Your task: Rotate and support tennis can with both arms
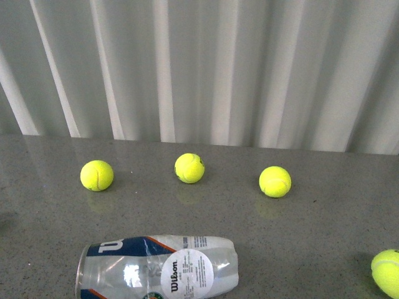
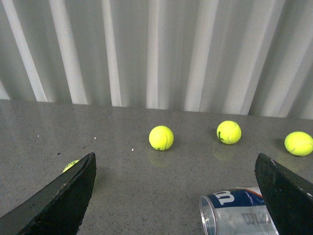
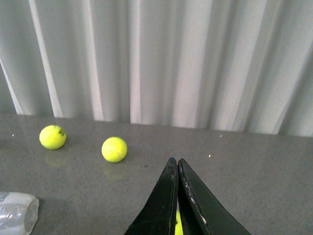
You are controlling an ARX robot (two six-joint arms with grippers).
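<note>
A pleated white backdrop [image 1: 218, 68] stands far ahead of both claws, at the far edge of the grey speckled table [image 1: 324, 212] that spreads beneath them. The tennis can [image 1: 156, 269] lies on its side on that table, just ahead of and below the left claw [image 2: 175, 157]. In the left wrist view its open metal rim sits in the gap between the spread tips, close to one black finger [image 2: 286, 193] and well apart from the other, touching neither. Its dented, clear closed end points toward the right claw [image 3: 174, 160], off to that claw's side and apart from it. The left claw is released, its fingers wide apart and gripping nothing. The right claw is clenched, its tips pressed together on nothing. Three yellow balls [image 1: 189, 167] sit in a row beyond the can, farther out than either claw's tips. A fourth ball [image 3: 177, 227] shows only as a yellow sliver low between the right claw's fingers, beneath them. A fifth ball [image 2: 71, 165] peeks from behind the left claw's other finger, on the side away from the can
</note>
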